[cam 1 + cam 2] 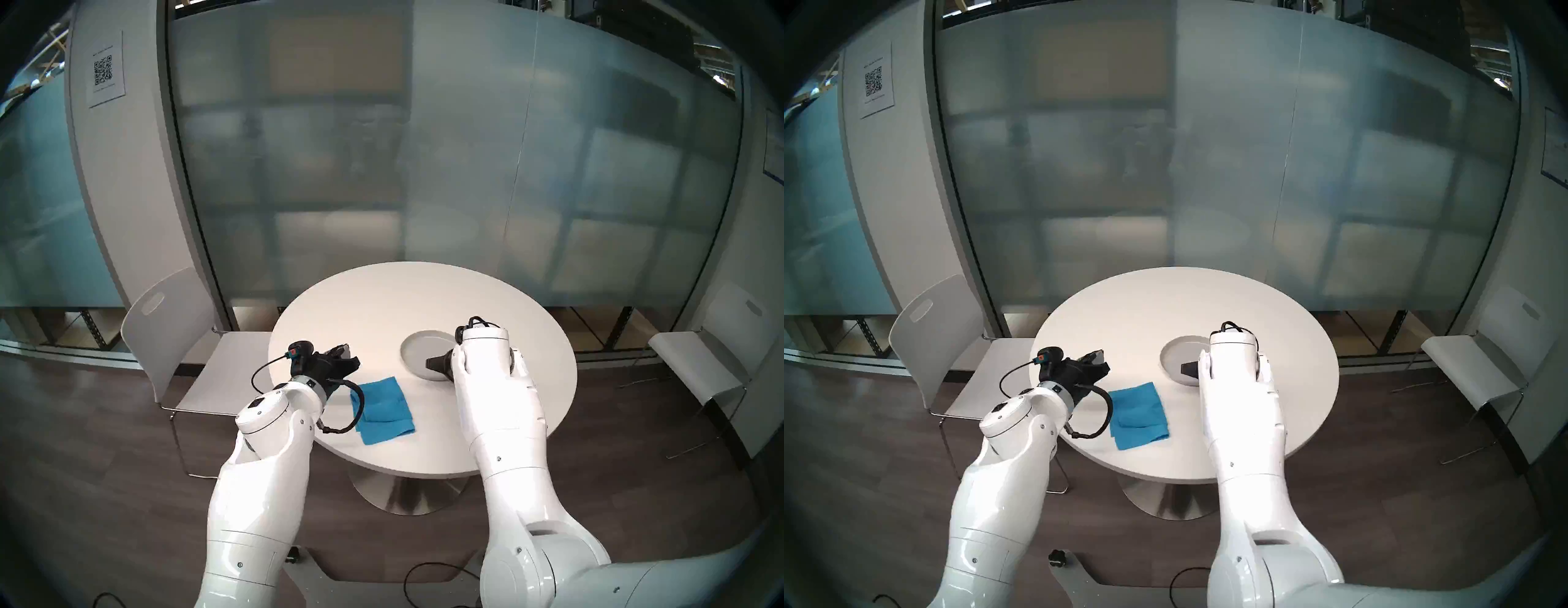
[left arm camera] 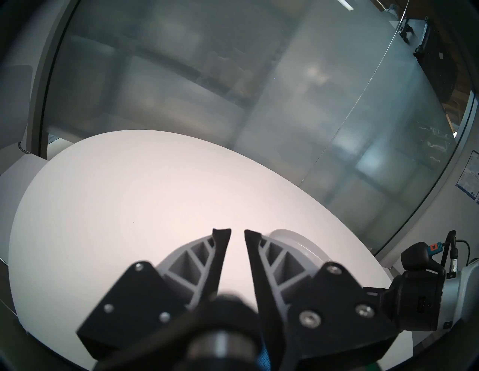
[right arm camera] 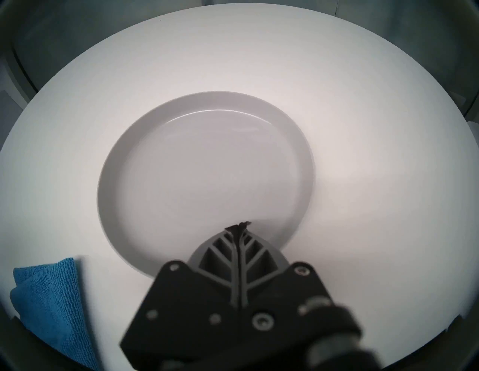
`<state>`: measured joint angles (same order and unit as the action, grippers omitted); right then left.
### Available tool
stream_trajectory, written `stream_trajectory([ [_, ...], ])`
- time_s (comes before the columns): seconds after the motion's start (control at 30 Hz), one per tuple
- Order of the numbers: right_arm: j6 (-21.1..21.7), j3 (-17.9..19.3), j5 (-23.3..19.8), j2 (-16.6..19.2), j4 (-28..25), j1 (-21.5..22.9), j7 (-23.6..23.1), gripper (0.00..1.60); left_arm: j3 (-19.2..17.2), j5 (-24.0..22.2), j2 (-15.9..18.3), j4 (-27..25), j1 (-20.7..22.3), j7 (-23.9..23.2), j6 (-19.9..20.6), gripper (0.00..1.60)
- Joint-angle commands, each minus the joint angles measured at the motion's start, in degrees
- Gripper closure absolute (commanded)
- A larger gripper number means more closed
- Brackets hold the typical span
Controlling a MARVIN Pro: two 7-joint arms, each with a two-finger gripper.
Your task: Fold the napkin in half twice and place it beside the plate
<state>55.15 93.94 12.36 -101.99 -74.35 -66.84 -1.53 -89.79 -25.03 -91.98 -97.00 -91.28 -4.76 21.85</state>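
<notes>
Dim, cool indoor light, fisheye views
Dark bent rims; surface point(image 3: 388, 129) glares pale; right claw point(image 3: 239, 224) base blurred; frosted glass point(image 1: 424, 170) hazy.

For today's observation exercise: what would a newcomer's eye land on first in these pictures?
The bright blue napkin, folded and lying on the round white table near its front edge. Next, the grey plate beside it, with the shut right gripper over its near rim and the left gripper parted, holding nothing.

An office meeting room, by the look of it: a round white pedestal table point(image 1: 424, 305) with white chairs point(image 1: 169, 335) either side, frosted glass partition walls point(image 1: 382, 170), wood-look flooring and a posted QR-code sheet point(image 1: 104, 70)
</notes>
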Motion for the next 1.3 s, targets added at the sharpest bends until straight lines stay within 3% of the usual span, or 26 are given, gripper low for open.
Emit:
stream_trajectory([
  [0.0,-0.15,-2.06,0.49,1.23,-3.6,-1.66,-2.35,1.33,0.43,0.05,-0.12,-1.11,0.62,-0.3,-0.37,0.82],
  [0.87,-0.15,-6.12,1.62,6.61,-14.11,-10.85,-10.66,1.32,0.92,0.05,-0.22,-0.7,1.29,-0.11,-0.35,0.81],
  [1.27,-0.15,-7.5,1.75,8.73,-21.31,-16.31,-13.59,1.36,0.82,-0.03,-0.2,-0.61,1.24,-0.3,-0.37,0.81],
])
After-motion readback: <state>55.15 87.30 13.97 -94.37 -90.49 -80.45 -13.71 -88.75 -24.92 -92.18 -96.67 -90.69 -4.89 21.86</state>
